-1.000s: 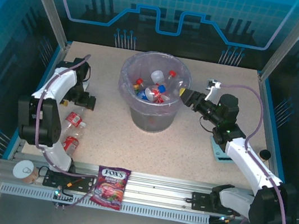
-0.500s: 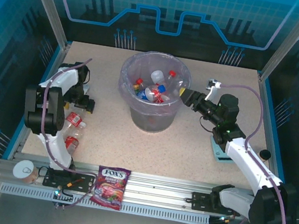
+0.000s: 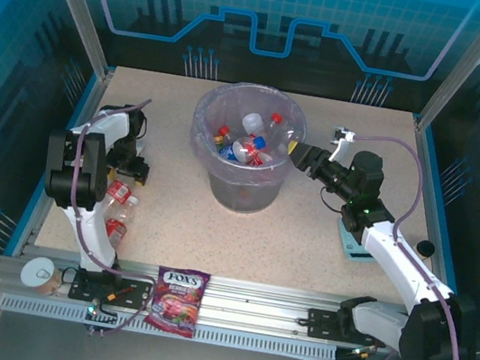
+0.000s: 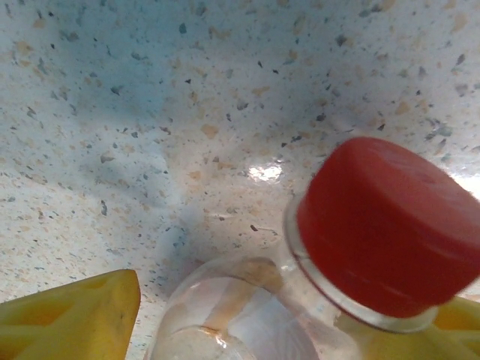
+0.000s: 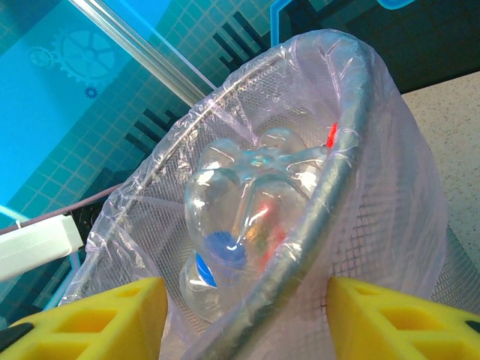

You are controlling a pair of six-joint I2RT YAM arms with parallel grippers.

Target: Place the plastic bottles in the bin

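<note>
The bin (image 3: 221, 182), grey with a lilac liner, stands mid-table and holds several plastic bottles (image 3: 248, 140). Beside the left arm, two more plastic bottles (image 3: 119, 192) lie on the table. My left gripper (image 3: 130, 167) is down over the farther one. In the left wrist view its yellow fingers (image 4: 71, 315) flank the clear shoulder of this bottle (image 4: 225, 315) below its red cap (image 4: 390, 225), and a thin gap remains at the left finger. My right gripper (image 3: 300, 156) is open astride the bin's right rim (image 5: 330, 195), with a clear bottle (image 5: 240, 217) inside.
A purple Fox's candy bag (image 3: 178, 298) lies on the front rail. A round tin can (image 3: 40, 274) sits at the front left corner. Under the right arm are a teal flat piece (image 3: 353, 245) and a small black object (image 3: 426, 249). Blue walls enclose the table.
The left arm has folded in and its jaws have narrowed around the red-capped bottle. The right arm and the bin have not moved.
</note>
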